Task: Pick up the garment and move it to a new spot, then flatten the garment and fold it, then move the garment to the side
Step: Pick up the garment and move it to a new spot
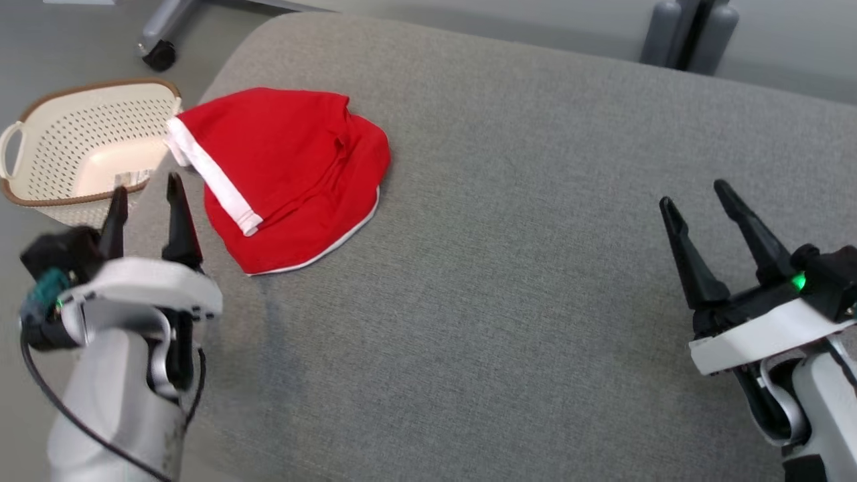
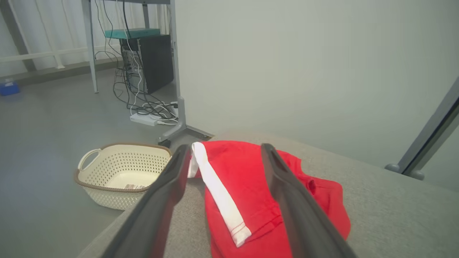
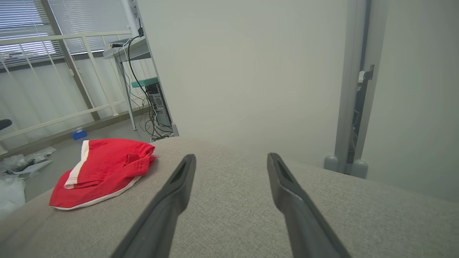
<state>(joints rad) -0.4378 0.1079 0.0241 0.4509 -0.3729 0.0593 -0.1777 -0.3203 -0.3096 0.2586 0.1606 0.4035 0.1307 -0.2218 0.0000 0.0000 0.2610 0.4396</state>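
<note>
Grey cushion [image 1: 535, 268] holds red garment [image 1: 294, 174] near left fingers [image 1: 179, 224], apparently untouched.

Reckoned from the middle of the head view, the garment [image 1: 288, 177] lies on the upholstered seat [image 1: 522, 281] at ten o'clock, near the seat's left edge; the basket [image 1: 80, 147] stands on the floor [image 1: 40, 60] beyond that edge, further out at ten o'clock, just beside the garment; the left gripper [image 1: 147, 184] hangs at nine o'clock, before basket and garment; the right gripper [image 1: 693, 191] hangs over the seat at three o'clock, well apart from the garment; a caster wheel [image 1: 159, 55] stands on the floor at ten o'clock, behind the basket.
</note>
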